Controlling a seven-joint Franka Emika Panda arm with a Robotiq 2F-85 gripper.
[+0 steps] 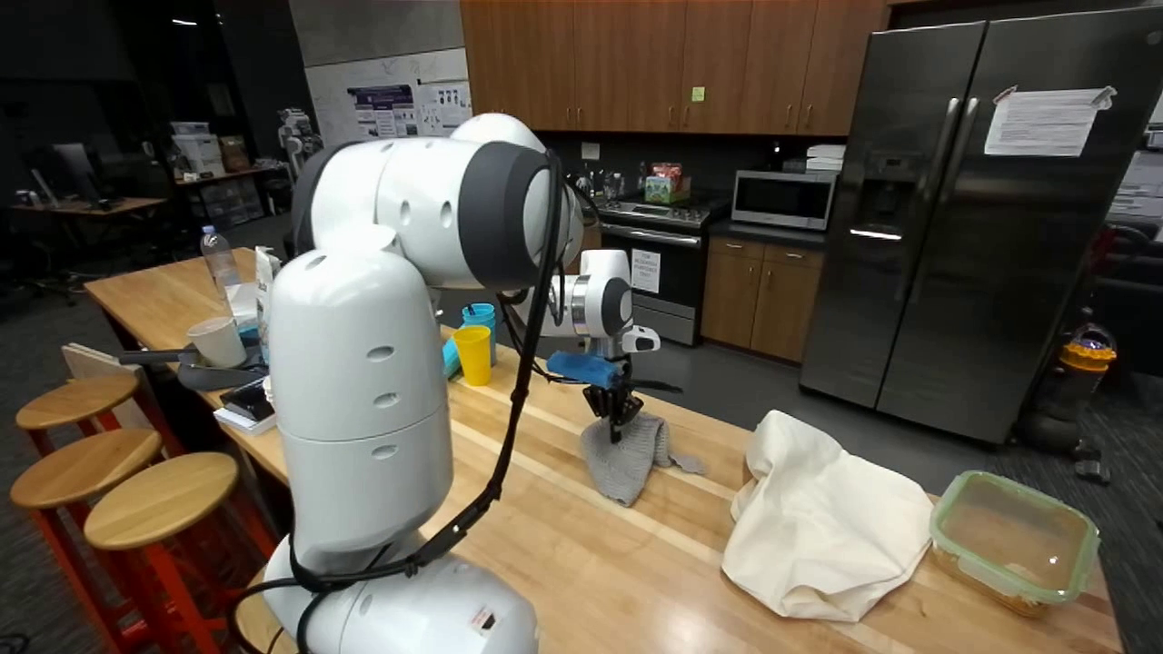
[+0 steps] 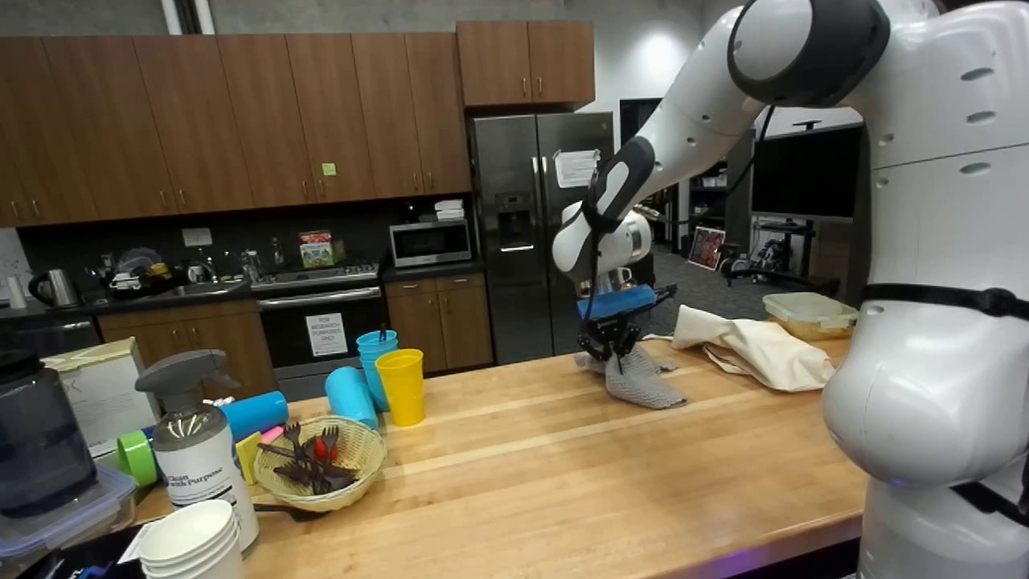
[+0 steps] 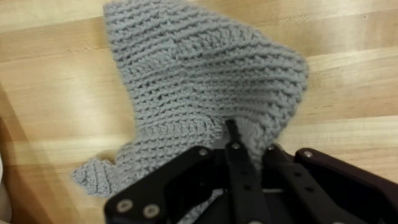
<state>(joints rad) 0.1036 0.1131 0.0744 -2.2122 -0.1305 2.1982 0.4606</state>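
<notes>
Pinching fold of grey knit cloth w/ gripper, afaict; holding jaws approx fully closed, gripping nothing else. Counting grasp as done. Seeing rest of cloth lying bunched on wood tabletop, near cream fabric but not touching it. Not lifting clear of tabletop yet, so judging lift-off as undone. Also seeing folds in wrist view, i.e. not lying flat either.

Near the top edge of the oven door, a sign reads "FOR RESEARCH PURPOSES ONLY"; a spray bottle on the table reads "Clean with Purpose".
</notes>
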